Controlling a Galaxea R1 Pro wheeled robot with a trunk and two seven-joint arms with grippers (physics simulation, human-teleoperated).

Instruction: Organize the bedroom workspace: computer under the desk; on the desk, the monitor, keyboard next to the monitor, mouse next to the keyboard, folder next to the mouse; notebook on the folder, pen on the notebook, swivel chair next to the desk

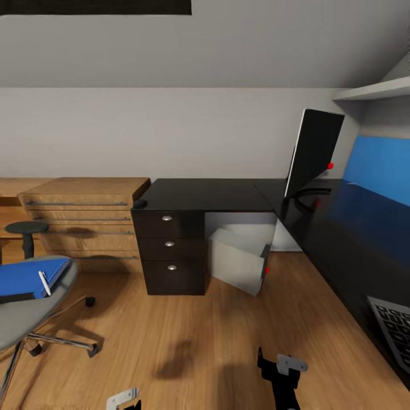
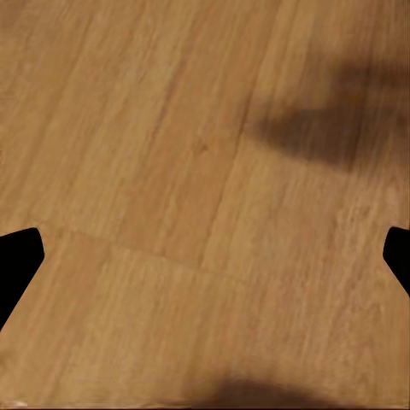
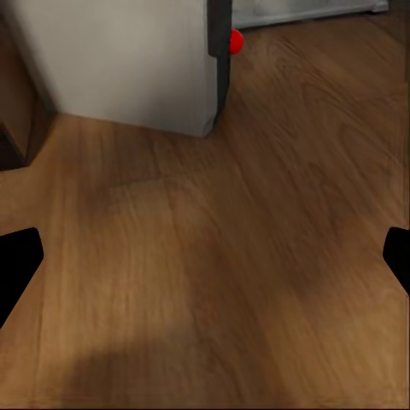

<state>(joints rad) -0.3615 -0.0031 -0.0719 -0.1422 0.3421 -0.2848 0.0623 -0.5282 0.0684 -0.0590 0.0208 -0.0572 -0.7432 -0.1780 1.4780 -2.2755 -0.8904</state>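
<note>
The folder (image 1: 25, 277) lies flat on the chair (image 1: 23, 313) seat, a pen (image 1: 44, 283) on top. It is judged light, thin and flexible: grip at an overhanging edge. The left tool (image 2: 205, 256) and right tool (image 3: 205, 256) are spread wide, empty, over the floor (image 1: 188, 336). The desk (image 1: 216, 195) stands ahead.

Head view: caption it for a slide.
Folder and pen on swivel chair; computer under desk.

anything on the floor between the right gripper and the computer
No, that stretch is bare wood floor. The right wrist view shows it running unbroken from the right gripper to the computer.
</note>
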